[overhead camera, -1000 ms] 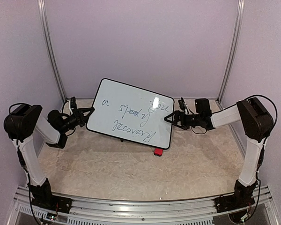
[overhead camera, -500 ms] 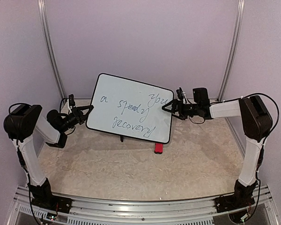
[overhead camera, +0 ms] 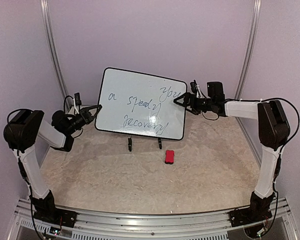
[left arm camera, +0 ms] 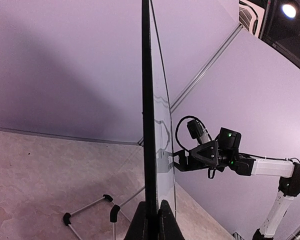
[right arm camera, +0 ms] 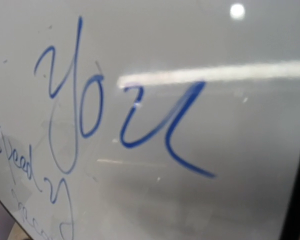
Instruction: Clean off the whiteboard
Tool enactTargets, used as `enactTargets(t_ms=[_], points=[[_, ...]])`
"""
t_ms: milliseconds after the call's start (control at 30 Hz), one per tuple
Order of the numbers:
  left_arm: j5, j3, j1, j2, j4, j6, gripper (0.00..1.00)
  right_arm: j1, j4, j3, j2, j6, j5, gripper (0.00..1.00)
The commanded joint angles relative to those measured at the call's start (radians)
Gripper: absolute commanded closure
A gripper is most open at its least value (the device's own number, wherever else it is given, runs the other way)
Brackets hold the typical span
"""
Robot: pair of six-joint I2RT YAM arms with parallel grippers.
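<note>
"Whiteboard (overhead camera: pixel 140 107): where does it stand?"

"At twelve o'clock on the table (overhead camera: pixel 140 190), raised nearly upright, with blue handwriting across it. My left pincer (overhead camera: pixel 96 111) is clamped on its rim at nine o'clock."

"And your right pincer (overhead camera: pixel 182 101)?"

"Its jaws are spread wide at the board's two o'clock edge, beside the word 'you'. Whether it touches the surface, I cannot tell."

"Anything else?"

"A red eraser (overhead camera: pixel 169 156) lies on the table at the board's five o'clock, apart from it."
</note>
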Motion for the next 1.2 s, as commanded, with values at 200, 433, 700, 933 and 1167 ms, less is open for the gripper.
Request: enactTargets(t_ms=[200, 433, 700, 933, 1167], points=[[0.052, 0.100, -0.082, 0.060, -0.134, 0.128, 0.94, 0.053, 0.088, 0.164, 0.086, -0.009, -0.150, 0.01], [0.035, 0.116, -0.089, 0.101, -0.174, 0.160, 0.91, 0.052, 0.085, 0.209, 0.131, -0.010, -0.156, 0.01], [0.007, 0.108, -0.098, 0.106, -0.230, 0.212, 0.88, 0.051, 0.083, 0.223, 0.134, -0.019, -0.156, 0.01], [-0.032, 0.116, -0.108, 0.107, -0.301, 0.265, 0.85, 0.052, 0.101, 0.216, 0.138, -0.013, -0.161, 0.00], [-0.059, 0.118, -0.124, 0.095, -0.384, 0.332, 0.81, 0.051, 0.105, 0.224, 0.145, -0.013, -0.164, 0.00]])
